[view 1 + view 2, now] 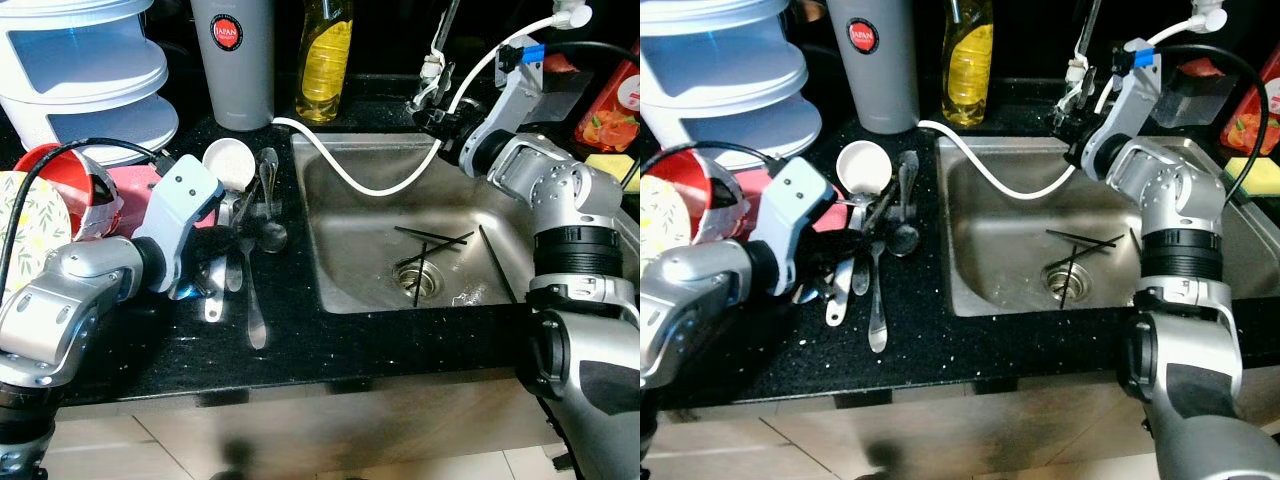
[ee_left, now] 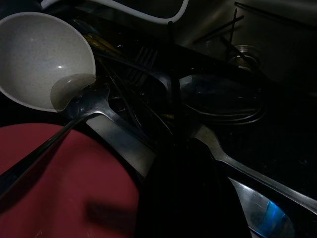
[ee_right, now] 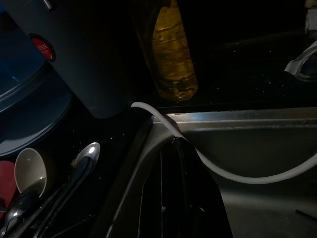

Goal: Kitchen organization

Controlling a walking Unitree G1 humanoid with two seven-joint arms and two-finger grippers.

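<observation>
Black table [image 1: 330, 345]: sink [image 1: 505, 275] at right; spoons [image 1: 252, 300], white cup [image 1: 230, 163] at left; grey canister [image 1: 238, 60], oil bottle [image 1: 325, 60] far.

Head views bright and sharp, glare glinting off the steel sink [image 1: 340, 200]; both wrist views dim, murky, heavily shadowed.

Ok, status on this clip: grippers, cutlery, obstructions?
Left gripper down on the silver spoon pile beside the white cup. Right gripper raised over the steel sink. Black chopsticks in basin; white hose crosses it.
</observation>
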